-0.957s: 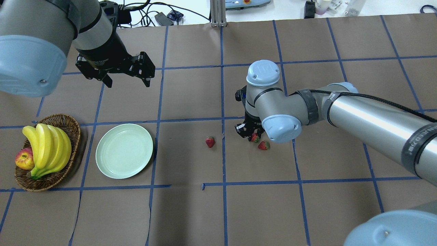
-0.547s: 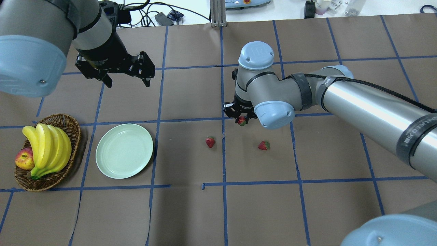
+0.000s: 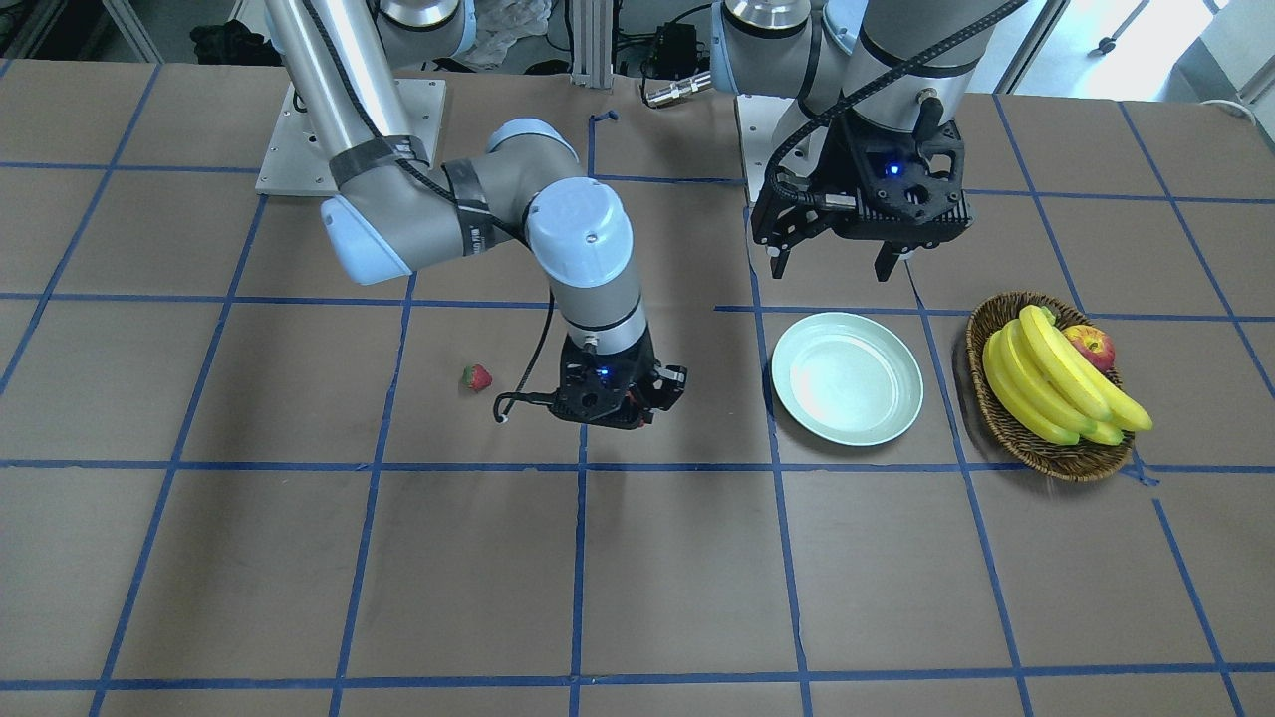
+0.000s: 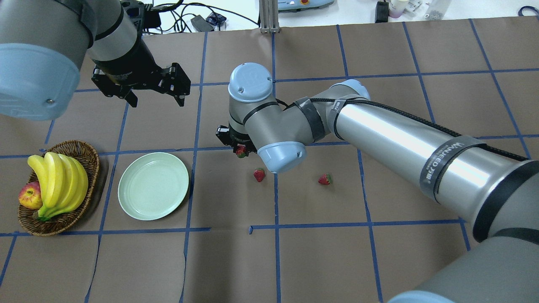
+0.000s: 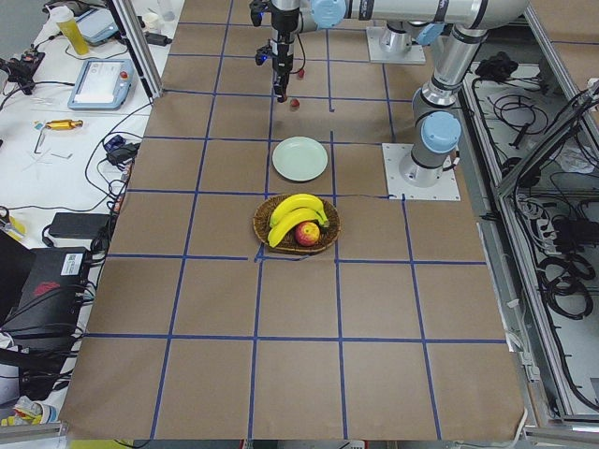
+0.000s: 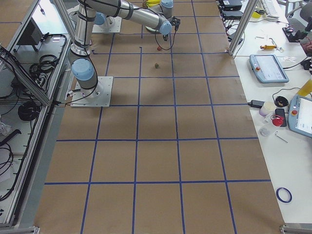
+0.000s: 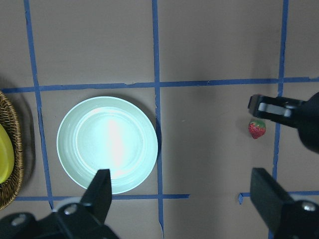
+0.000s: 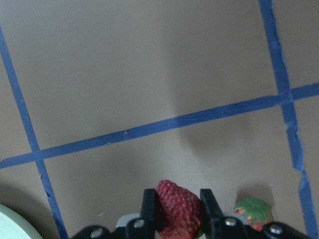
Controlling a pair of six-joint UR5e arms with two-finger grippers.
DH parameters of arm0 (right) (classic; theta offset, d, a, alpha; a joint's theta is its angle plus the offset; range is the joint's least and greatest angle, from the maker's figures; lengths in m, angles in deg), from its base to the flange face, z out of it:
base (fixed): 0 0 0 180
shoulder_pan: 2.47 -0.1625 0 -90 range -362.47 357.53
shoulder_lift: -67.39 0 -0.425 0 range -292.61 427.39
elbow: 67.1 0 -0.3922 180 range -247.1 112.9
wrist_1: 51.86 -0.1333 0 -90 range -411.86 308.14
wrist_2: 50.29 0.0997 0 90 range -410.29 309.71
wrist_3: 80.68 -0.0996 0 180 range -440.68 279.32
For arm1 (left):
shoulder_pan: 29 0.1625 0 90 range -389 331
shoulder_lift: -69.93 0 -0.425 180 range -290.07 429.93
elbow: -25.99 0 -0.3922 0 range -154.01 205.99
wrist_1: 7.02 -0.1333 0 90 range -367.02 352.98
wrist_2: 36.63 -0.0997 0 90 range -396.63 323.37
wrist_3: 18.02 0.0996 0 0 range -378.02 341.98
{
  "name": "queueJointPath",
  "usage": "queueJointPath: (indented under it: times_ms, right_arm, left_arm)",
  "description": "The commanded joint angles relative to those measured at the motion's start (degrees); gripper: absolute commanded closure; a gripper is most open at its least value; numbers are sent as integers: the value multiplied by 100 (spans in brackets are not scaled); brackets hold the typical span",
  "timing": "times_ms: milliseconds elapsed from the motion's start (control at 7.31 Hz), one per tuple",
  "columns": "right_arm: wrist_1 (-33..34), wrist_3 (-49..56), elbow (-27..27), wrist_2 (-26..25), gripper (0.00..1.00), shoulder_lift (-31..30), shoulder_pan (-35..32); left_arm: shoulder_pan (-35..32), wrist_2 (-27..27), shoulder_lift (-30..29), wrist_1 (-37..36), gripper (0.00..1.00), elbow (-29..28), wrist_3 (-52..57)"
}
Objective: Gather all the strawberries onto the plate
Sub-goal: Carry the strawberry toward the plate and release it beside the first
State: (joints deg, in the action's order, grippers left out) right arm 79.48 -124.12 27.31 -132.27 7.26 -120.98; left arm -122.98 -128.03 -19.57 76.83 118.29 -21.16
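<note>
Red berry (image 8: 177, 203): pinched between the closed fingers of the right gripper (image 4: 240, 149), above the table (image 4: 236, 261), to the right of the plate (image 4: 153, 185).
Second berry (image 4: 259, 174): on the table, near the held one.
Third berry (image 4: 324, 179): on the table, further right.
Plate, mint-green: well apart from all three berries.
Left gripper (image 4: 158, 99): fingers spread wide, gripping nothing, hovering beyond the plate.
Wicker basket (image 4: 90, 158): just left of the plate, holding bananas (image 4: 59, 181) and an apple (image 4: 29, 198).
</note>
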Motion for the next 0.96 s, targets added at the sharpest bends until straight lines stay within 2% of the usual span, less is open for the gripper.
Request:
queueJointPath:
  times_ms: [0,137,547,821]
  right_arm:
    - [-2,-77,7,-28,78,212,-155]
    - [-28,-51,121,6,1,177,-190]
    - [-108,526,271,-55,0,-59,-235]
    - [-728,872,271,-142,0,-550,394]
  left_arm:
    - [-6,0,2,0,0,-1,24]
    - [3,0,-7,0,0,-1,-2]
    - [3,0,2,0,0,-1,6]
    - [3,0,-7,0,0,-1,15]
